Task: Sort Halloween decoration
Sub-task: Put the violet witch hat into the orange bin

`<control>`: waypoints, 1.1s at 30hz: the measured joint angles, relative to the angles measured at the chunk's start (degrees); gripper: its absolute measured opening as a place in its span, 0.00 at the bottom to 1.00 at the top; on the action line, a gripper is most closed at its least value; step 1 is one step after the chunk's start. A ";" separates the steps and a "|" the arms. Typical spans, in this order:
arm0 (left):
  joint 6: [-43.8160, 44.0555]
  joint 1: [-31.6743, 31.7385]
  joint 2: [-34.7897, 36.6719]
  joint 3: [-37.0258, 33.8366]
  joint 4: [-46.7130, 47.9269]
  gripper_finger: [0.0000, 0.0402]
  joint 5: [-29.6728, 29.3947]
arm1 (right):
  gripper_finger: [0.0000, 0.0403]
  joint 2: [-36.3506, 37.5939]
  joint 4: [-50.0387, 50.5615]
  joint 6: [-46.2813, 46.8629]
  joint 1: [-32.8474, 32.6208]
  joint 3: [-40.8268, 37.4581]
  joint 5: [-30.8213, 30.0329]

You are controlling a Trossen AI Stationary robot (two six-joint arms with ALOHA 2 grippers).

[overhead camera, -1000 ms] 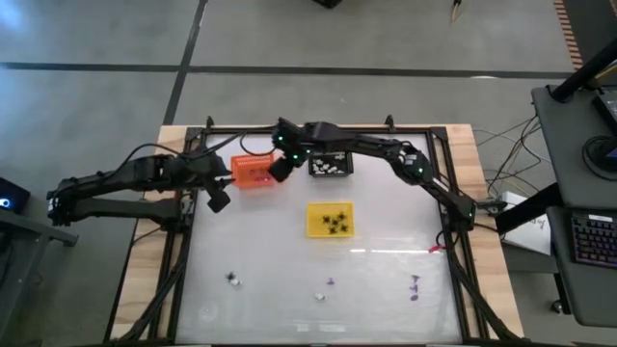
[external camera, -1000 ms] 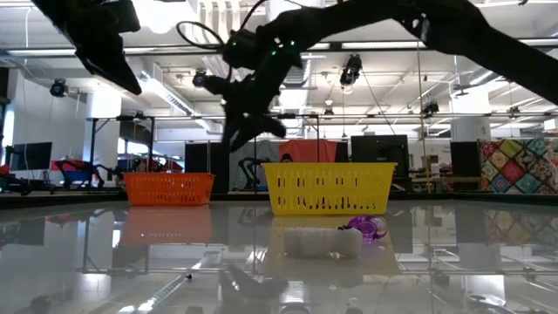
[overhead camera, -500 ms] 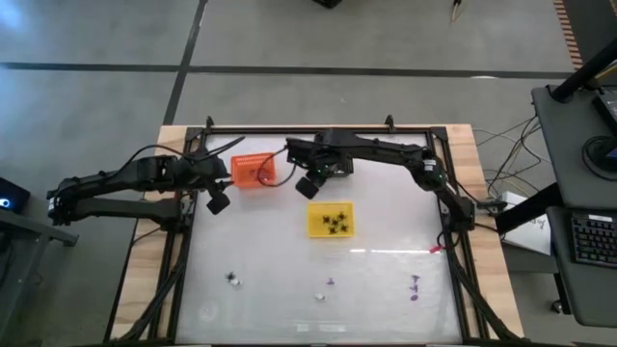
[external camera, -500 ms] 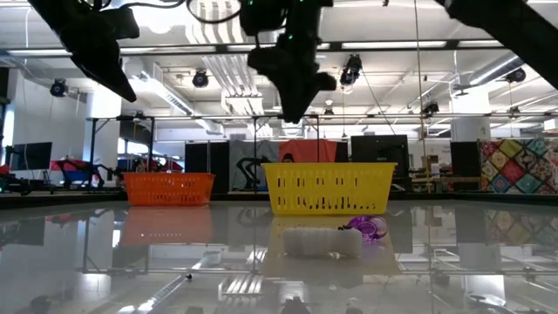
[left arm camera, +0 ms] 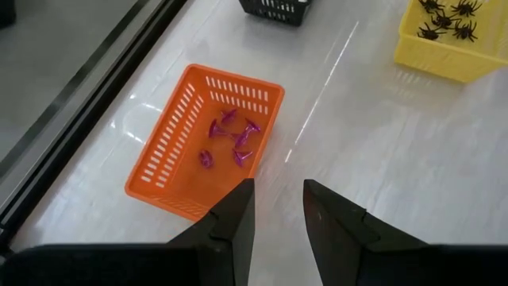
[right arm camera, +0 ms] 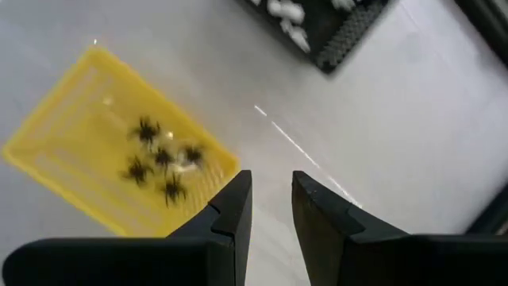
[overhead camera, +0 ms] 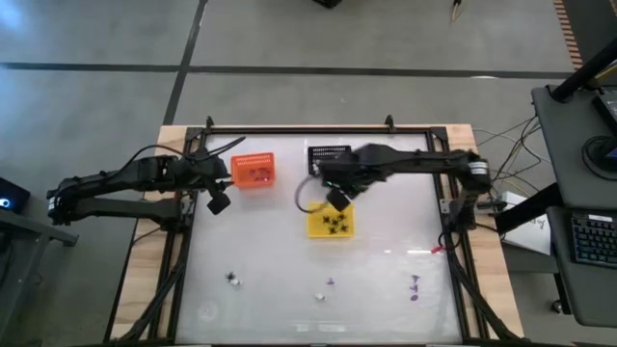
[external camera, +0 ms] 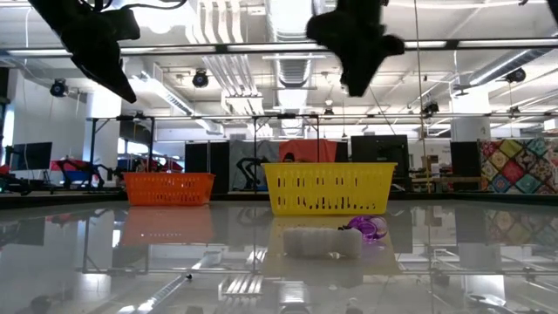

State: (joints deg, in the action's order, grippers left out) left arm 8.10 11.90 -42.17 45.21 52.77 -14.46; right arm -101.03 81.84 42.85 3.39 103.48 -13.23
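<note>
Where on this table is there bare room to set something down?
Bare: the wide strip between the yellow basket and the loose pieces along the near edge. Crowded: the far side, where the orange basket, black basket and right gripper cluster.

Two dark jointed arms, black cables, blunt black fingers (left arm camera: 230, 230).

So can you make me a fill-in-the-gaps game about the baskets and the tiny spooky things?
1. The black spiders lie in the ____ basket.
2. The purple pieces lie in the ____ basket.
3. The white pieces lie in the ____ basket.
4. The right gripper hangs over the ____ basket.

Missing words: yellow, orange, black, yellow
</note>
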 joint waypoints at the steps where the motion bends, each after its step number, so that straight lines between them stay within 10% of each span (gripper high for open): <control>1: 0.00 0.00 0.00 0.00 -0.02 0.23 0.00 | 0.20 1.79 -0.04 2.18 -0.65 -2.12 -0.37; 14: 0.39 0.00 -0.07 0.00 -0.02 0.23 0.00 | 0.19 16.05 -1.09 23.01 -12.40 -22.37 -0.75; 33: 1.66 -0.01 -0.13 0.00 0.13 0.23 0.00 | 0.19 24.87 -14.40 28.65 -33.17 -43.37 8.16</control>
State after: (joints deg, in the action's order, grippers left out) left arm 9.76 11.89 -42.30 45.21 52.90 -14.46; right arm -76.16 67.45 71.50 -29.77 60.11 -5.07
